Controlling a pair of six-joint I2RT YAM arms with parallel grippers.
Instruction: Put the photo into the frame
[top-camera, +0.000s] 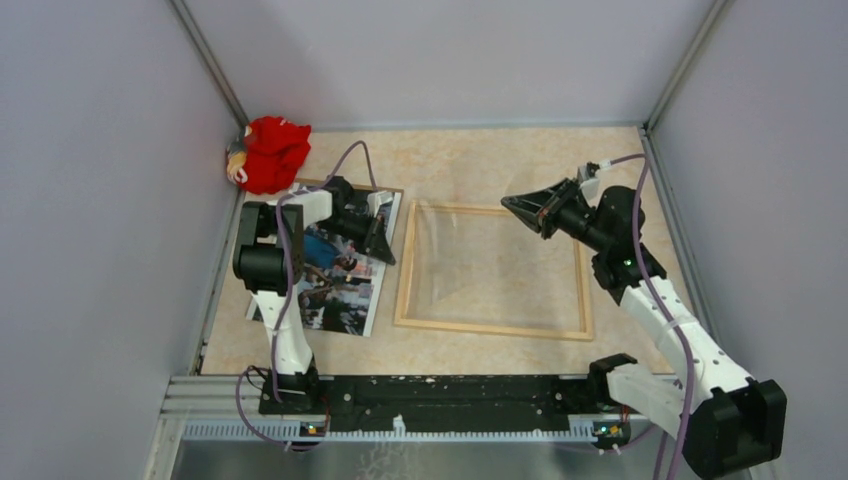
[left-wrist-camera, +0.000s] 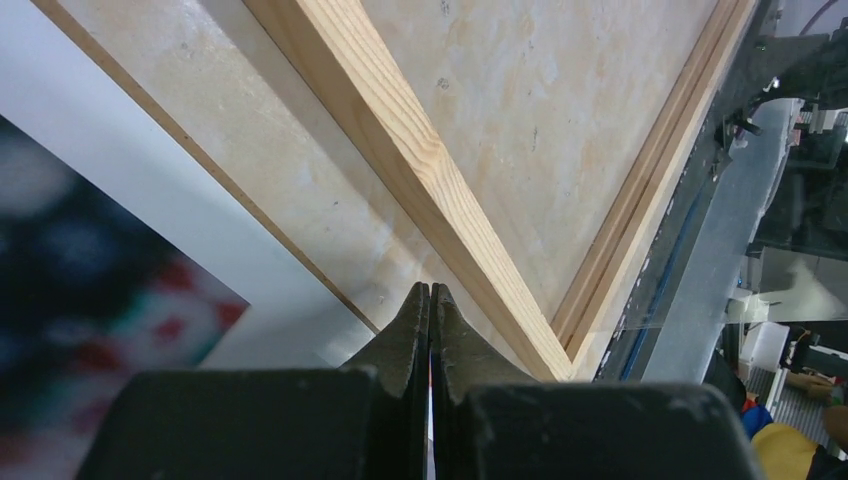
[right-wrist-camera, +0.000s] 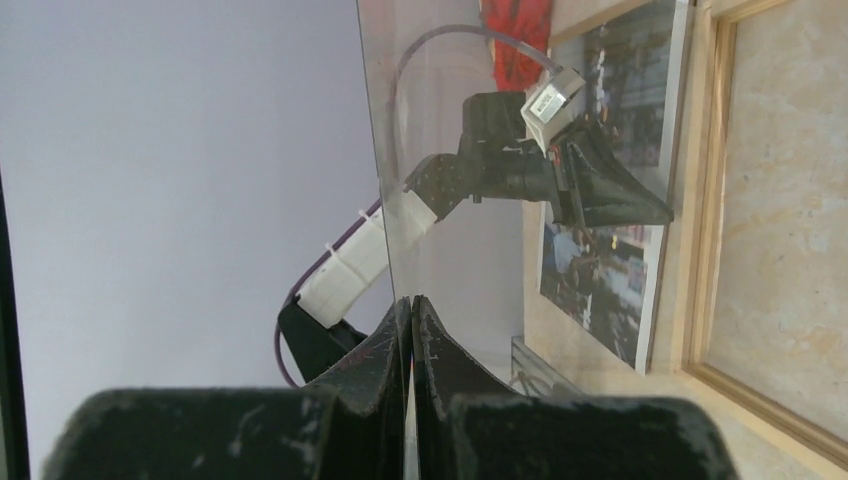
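We see a beige marbled worktop (top-camera: 480, 160) inside grey walls (top-camera: 440, 60). Left of the frame (top-camera: 490, 328), the left claw (left-wrist-camera: 430, 292) is pressed together, empty; the right claw (right-wrist-camera: 411, 302) pinches the clear pane (right-wrist-camera: 430, 260).

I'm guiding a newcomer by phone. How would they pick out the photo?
On the left side of the table, just nearer than the red plush toy in the far corner, the photo lies flat. It is the only colourful print, white-bordered, unlike the light-wood frame to its right.
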